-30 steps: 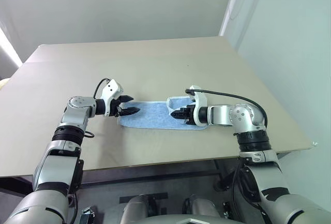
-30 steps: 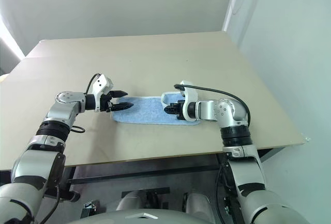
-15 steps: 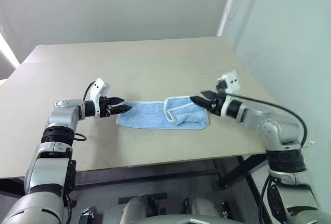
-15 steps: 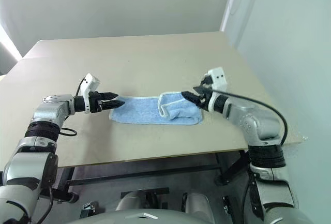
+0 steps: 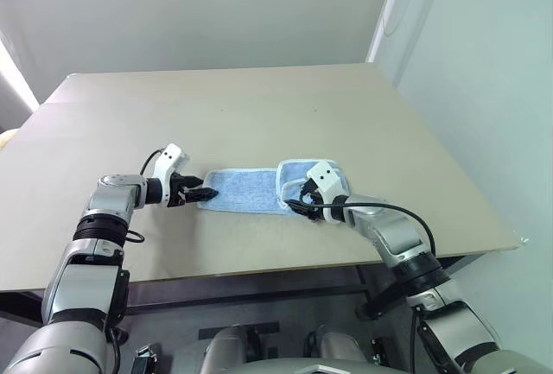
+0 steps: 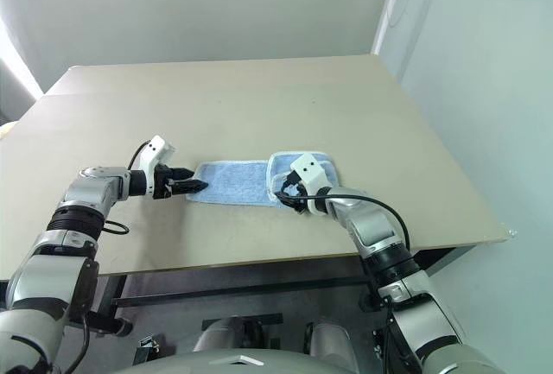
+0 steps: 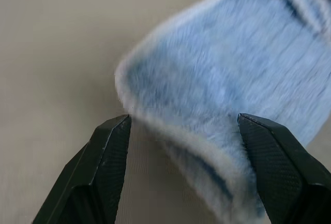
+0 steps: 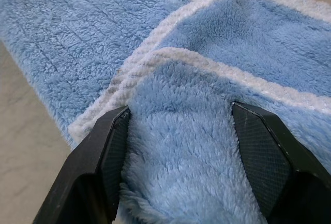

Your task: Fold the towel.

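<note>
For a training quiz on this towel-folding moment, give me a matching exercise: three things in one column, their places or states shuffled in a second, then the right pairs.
Column one:
1. left gripper
2. right gripper
3. towel

Column two:
A. fingers apart over the folded-over part
B. lying on the table, one end doubled back on itself
C. fingers apart at the flat, single-layer end

Pairs: 1-C, 2-A, 3-B

Light blue towel (image 5: 246, 191) with white edging lies on a plain beige table (image 5: 259, 115).
</note>
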Motion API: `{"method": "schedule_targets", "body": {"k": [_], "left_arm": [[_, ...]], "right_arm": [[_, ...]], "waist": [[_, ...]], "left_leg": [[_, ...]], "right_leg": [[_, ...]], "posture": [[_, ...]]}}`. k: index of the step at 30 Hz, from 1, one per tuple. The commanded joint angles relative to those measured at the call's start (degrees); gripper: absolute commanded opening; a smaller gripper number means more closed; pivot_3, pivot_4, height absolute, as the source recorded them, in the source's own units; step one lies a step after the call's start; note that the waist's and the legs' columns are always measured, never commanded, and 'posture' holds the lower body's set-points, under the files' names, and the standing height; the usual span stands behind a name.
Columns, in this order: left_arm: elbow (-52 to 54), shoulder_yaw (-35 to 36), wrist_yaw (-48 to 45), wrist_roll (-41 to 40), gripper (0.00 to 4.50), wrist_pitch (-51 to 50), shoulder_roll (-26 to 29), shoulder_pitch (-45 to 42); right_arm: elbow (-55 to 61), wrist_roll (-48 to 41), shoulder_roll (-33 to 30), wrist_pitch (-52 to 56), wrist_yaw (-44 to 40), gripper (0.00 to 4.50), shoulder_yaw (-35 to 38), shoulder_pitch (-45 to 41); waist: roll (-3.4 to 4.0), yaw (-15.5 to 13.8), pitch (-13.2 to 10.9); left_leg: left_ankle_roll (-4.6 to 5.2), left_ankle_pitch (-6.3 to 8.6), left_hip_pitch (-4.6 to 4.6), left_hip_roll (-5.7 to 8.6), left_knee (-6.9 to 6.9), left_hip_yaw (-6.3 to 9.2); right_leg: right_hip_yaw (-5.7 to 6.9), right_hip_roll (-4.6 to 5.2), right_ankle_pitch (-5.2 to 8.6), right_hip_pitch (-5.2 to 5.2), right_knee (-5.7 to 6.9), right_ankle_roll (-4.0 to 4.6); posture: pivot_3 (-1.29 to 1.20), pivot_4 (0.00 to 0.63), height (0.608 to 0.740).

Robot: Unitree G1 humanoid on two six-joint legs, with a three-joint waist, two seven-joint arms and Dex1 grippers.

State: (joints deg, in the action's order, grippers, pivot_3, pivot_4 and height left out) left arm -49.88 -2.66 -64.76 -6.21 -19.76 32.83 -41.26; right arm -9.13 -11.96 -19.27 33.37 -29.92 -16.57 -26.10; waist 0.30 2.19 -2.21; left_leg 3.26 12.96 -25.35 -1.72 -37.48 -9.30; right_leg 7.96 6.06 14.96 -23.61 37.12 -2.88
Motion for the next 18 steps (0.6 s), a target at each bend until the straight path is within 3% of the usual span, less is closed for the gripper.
{"method": "schedule_targets", "body": {"k": [1,8,13,16,18], "left_arm": [[-1.21,0.22,0.1,0.07,3.48,-2.77,-0.17,-1.62],[-4.24,2.17,-0.79,-2.6,3.48,-15.84,-0.73,-4.5],[-6.43,0.7,0.18,-0.9,3.48,-18.09,-2.17,-5.52],[-5.99,0.78,-0.62,-1.57,4.33,-21.17,-3.01,-6.11],[-6.36,0.28,-0.98,-1.21,4.47,-22.98,-3.28,-6.44]], "right_arm": [[4.19,-2.09,0.0,2.6,-0.16,3.24,4.64,0.43],[8.57,-4.76,1.86,6.42,0.74,3.24,9.11,0.64],[8.54,-4.1,2.09,7.54,1.34,3.24,9.19,0.93],[8.25,-3.86,1.91,8.01,1.61,3.27,9.15,1.08],[8.13,-3.8,1.79,8.38,1.84,3.27,9.26,1.09]], "waist": [[0.0,0.0,0.0],[0.0,0.14,0.0],[0.02,0.06,0.02],[0.06,-0.15,0.04],[0.09,-0.27,0.06]], "left_leg": [[-0.01,0.0,0.0,0.0,0.02,-0.01],[-0.08,-0.04,0.0,0.0,0.14,-0.01],[-0.07,-0.04,0.0,0.02,0.17,-0.01],[-0.1,-0.06,0.01,0.02,0.17,0.0],[-0.1,-0.06,0.03,0.05,0.17,-0.01]], "right_leg": [[0.0,0.01,0.0,-0.01,0.0,0.01],[0.0,0.04,0.0,-0.07,-0.01,0.03],[0.0,0.04,0.0,-0.09,-0.02,0.02],[0.0,0.06,0.0,-0.07,-0.02,0.05],[0.01,0.11,-0.02,-0.05,-0.02,0.08]], "posture": [[0.0,0.0,0.735],[0.0,0.0,0.735],[0.0,0.0,0.735],[0.0,0.0,0.735],[0.0,0.0,0.735]]}}
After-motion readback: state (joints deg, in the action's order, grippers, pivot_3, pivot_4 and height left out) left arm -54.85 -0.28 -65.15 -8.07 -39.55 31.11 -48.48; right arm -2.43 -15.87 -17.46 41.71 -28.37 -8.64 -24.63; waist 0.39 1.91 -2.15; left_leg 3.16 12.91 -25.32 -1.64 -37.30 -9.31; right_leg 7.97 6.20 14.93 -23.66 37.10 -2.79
